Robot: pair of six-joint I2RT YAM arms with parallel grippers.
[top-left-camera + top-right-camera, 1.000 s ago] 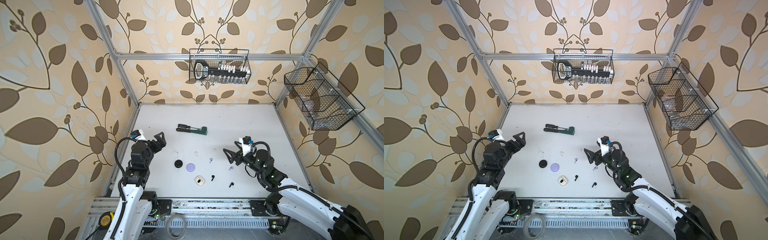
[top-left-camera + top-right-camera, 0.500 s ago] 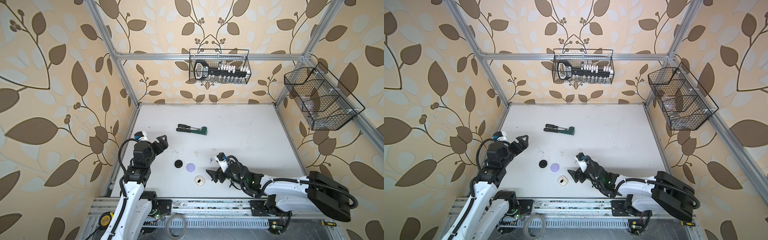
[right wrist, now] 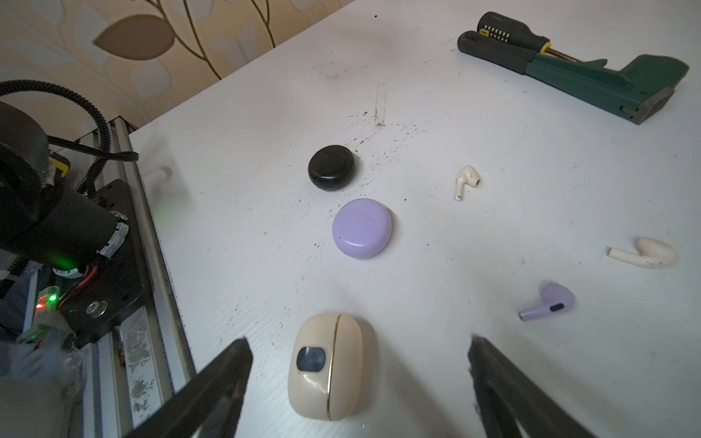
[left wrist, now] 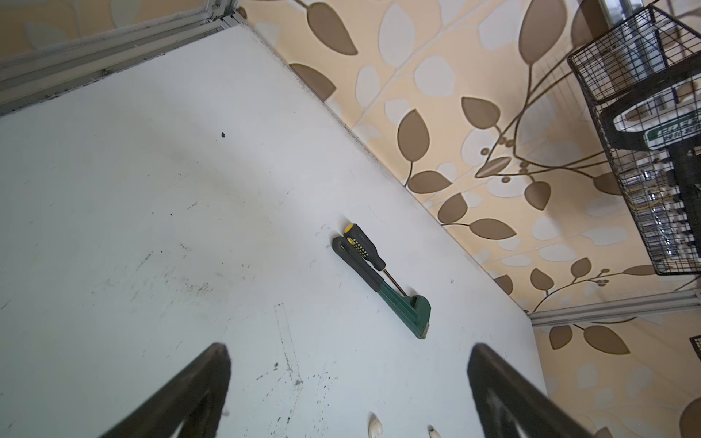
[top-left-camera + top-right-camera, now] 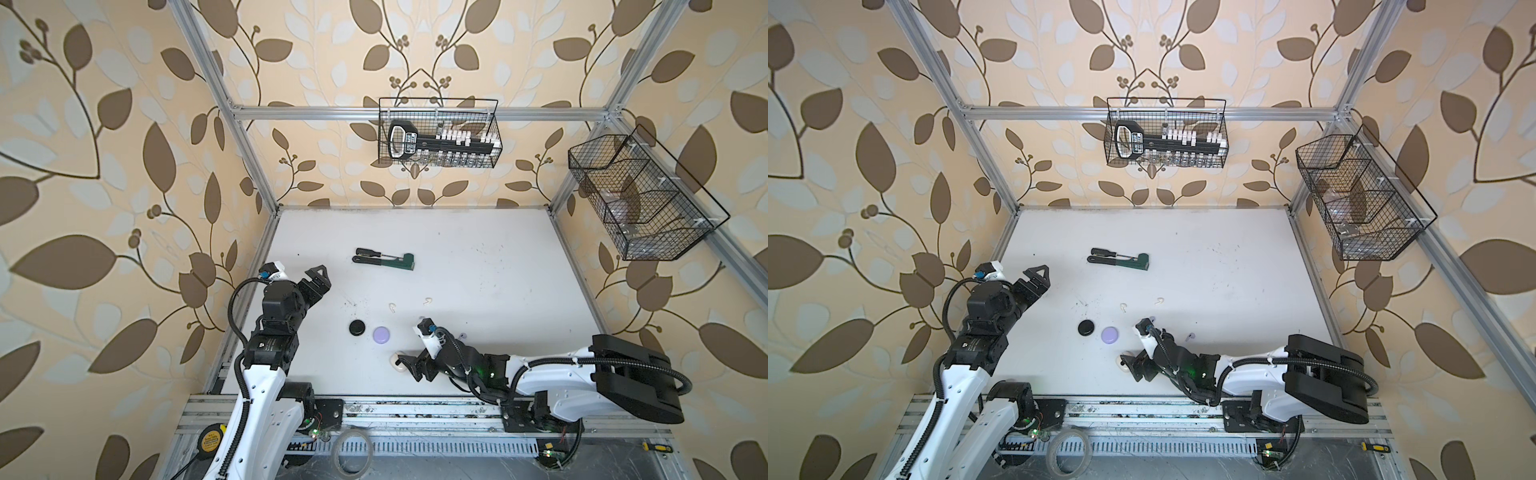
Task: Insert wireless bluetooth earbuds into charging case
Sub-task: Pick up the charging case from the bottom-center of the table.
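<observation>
A cream charging case (image 3: 326, 364) with a gold seam lies shut near the table's front edge (image 5: 398, 362). My right gripper (image 3: 358, 341) is low over it, open, one finger on each side and neither touching. Two white hooked earbuds (image 3: 466, 181) (image 3: 648, 253) and two lilac earbuds (image 3: 548, 303) lie loose beyond it. A round lilac case (image 3: 362, 227) and a round black case (image 3: 332, 167) sit shut further left. My left gripper (image 5: 321, 279) hangs open and empty above the table's left side, away from all of these.
A green pipe wrench (image 5: 388, 261) and a black screwdriver (image 5: 370, 252) lie together mid-table. Wire baskets hang on the back wall (image 5: 438, 133) and the right wall (image 5: 640, 199). The aluminium frame rail (image 5: 415, 409) runs along the table's front edge.
My right arm has swung from the table's right middle down and left to the front edge, bringing its open jaws around the cream case. The left arm shifted slightly.
</observation>
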